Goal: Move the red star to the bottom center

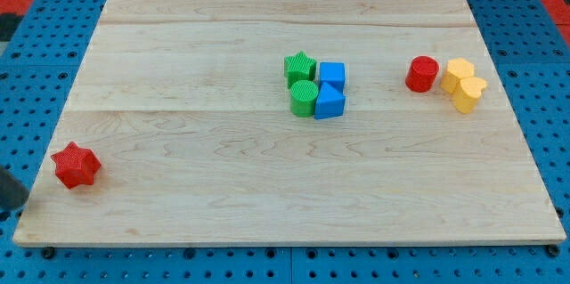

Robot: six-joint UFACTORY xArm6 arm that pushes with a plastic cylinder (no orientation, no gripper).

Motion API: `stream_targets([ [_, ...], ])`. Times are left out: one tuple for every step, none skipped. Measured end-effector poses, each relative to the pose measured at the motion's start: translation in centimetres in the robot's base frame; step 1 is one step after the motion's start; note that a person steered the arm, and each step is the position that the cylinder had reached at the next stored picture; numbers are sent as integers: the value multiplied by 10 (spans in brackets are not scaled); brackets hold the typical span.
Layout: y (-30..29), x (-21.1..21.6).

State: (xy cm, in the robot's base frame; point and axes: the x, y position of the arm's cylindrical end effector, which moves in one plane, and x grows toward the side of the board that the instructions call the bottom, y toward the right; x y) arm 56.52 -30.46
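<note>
The red star [76,165] lies near the board's bottom left corner. My tip [12,212] shows only as a dark sliver at the view's left edge, just left of the red star and off the board's edge, not touching the star. The arm above it is out of view.
A green star [300,67], green cylinder [304,99], blue cube [332,75] and another blue block [329,102] cluster at the board's middle. A red cylinder [422,74] and two yellow blocks [460,75] [469,92] sit at the right. The wooden board [285,195] rests on a blue pegboard.
</note>
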Motion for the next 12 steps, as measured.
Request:
stream_targets([
  [0, -45],
  [44, -52],
  [121, -51],
  [127, -51],
  [75, -51],
  [25, -51],
  [5, -42],
  [29, -18],
  [98, -16],
  [168, -24],
  [215, -30],
  [242, -30],
])
